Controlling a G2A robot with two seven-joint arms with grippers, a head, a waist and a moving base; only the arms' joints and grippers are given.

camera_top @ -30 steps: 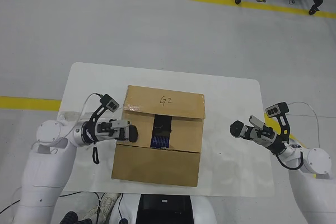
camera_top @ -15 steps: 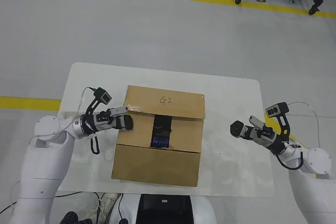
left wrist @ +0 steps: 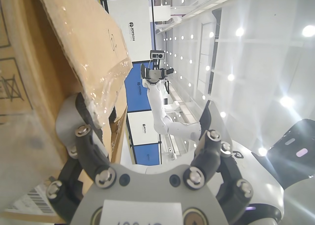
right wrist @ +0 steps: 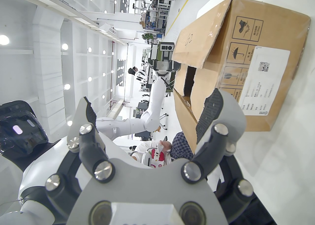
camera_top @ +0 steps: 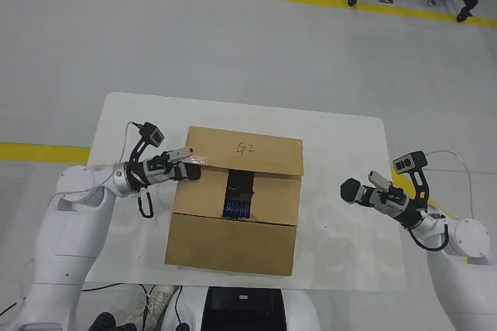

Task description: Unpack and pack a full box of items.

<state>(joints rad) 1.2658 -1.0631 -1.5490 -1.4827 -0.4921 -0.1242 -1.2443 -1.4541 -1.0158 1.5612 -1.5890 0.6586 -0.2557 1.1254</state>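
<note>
A brown cardboard box point(camera_top: 232, 240) stands in the middle of the white table point(camera_top: 340, 149). Its top flaps leave a gap point(camera_top: 238, 199) where dark blue items show. My left gripper point(camera_top: 187, 164) is at the box's left side, by the corner of the far flap point(camera_top: 244, 149). In the left wrist view the left gripper point(left wrist: 147, 115) is open, and one finger point(left wrist: 81, 110) sits under the flap's corner point(left wrist: 86, 26), where loose clear tape point(left wrist: 108, 88) hangs. My right gripper point(camera_top: 363, 185) is open above the table to the right of the box, holding nothing. The right wrist view shows the right gripper point(right wrist: 150, 107) facing the box point(right wrist: 246, 63).
Bare table surface lies on both sides of the box and behind it. The box's near edge comes close to the table's front edge. A yellow line point(camera_top: 33, 151) runs across the grey floor to the left.
My left gripper has slid along the box's left edge away from me, from the middle to the far flap's corner. The right arm has not moved.
</note>
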